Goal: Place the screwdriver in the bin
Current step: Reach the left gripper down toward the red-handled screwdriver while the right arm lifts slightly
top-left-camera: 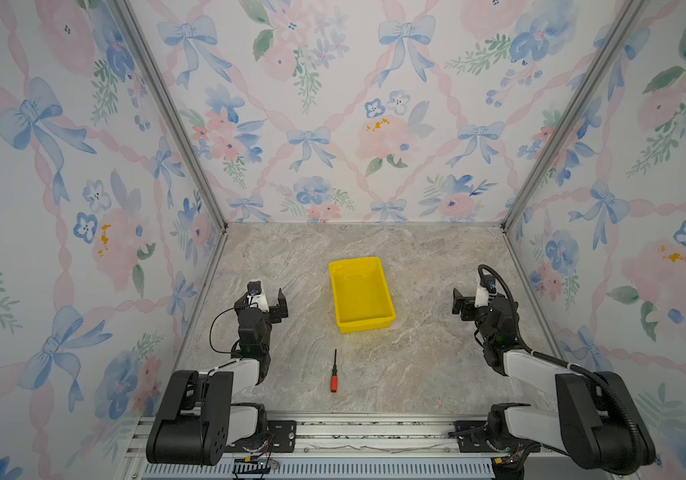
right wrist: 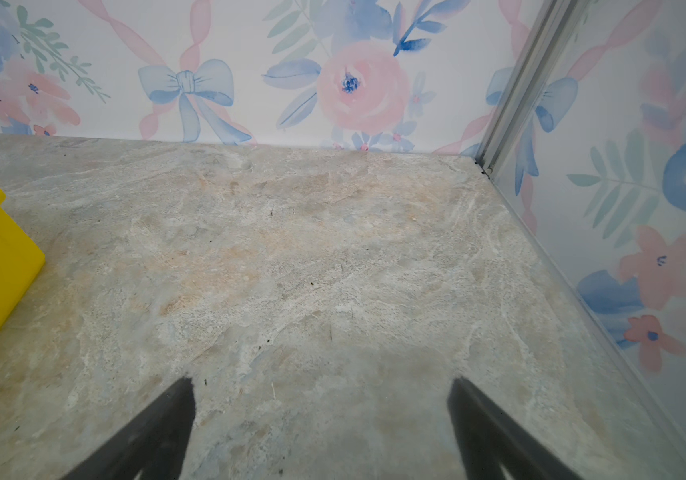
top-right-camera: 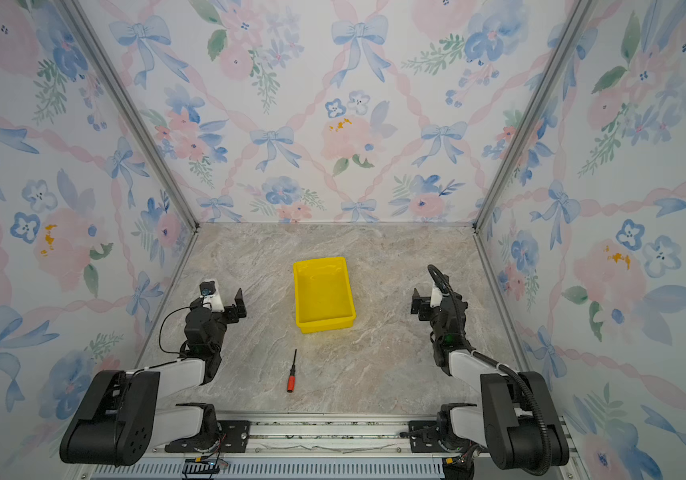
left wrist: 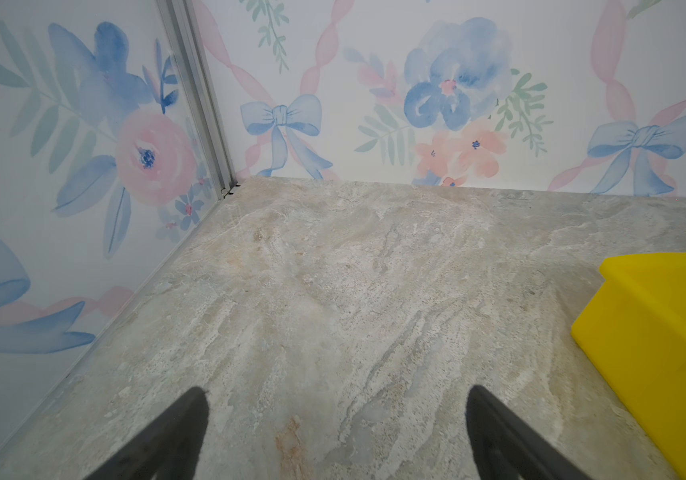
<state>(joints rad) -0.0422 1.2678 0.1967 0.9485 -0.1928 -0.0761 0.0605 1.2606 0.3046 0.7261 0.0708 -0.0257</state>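
Screwdriver (top-left-camera: 334,374), small, orange-red handle, black collar and cap, thin black shaft: it lies flat on the marble-look tabletop (top-left-camera: 416,374) in both top views, shaft pointing to 12 o'clock, handle toward 6. The bright yellow rectangular plastic bin (top-left-camera: 361,294) sits at 12 to 1 o'clock from it, apart, nothing inside that we can see.

We judge the step as pre-grasp: nothing picked, reach not begun.

Left gripper (top-left-camera: 280,305) is spread wide and holds nothing; the left wrist view shows only bare tabletop between its two dark fingers (left wrist: 175,436), with a corner of the bin at the edge. Right gripper (top-left-camera: 459,305) is likewise spread and bare-handed in the right wrist view.

From the left gripper the screwdriver lies at roughly 5 o'clock, well apart and nearer the arm bases; from the right gripper at about 8 o'clock, farther off. It shows in neither wrist view.

Next move, in our view: we bring the left gripper back toward 5 o'clock, come down over the handle with the jaws across it, close, lift, then carry it toward 12 over the bin rim.
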